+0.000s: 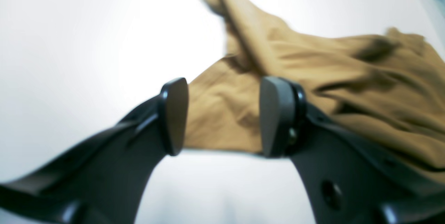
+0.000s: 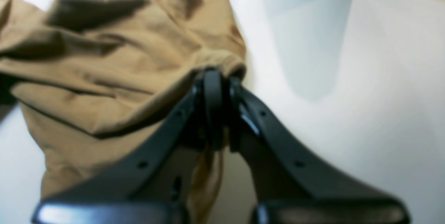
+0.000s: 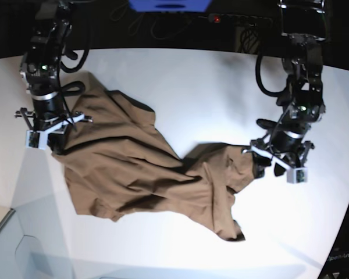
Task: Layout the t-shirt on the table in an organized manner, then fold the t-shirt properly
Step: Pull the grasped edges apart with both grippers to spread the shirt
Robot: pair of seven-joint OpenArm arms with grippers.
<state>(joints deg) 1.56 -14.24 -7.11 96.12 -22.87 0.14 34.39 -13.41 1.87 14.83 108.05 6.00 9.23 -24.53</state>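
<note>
The brown t-shirt [image 3: 134, 168] lies crumpled across the white table [image 3: 221, 87], spread from the left arm side toward the right. My right gripper [image 3: 57, 144] is at the shirt's left edge; in the right wrist view it [image 2: 217, 81] is shut on a fold of the shirt [image 2: 104, 60]. My left gripper [image 3: 259, 164] is at the shirt's right end. In the left wrist view its jaws [image 1: 224, 116] are open, with a corner of the shirt [image 1: 347, 71] between the fingers [image 1: 174, 116].
Dark cables and a blue object [image 3: 168, 4] sit behind the table's far edge. A pale translucent panel [image 3: 23, 244] overlaps the front left corner. The table's curved edge [image 3: 343, 232] runs down the right side.
</note>
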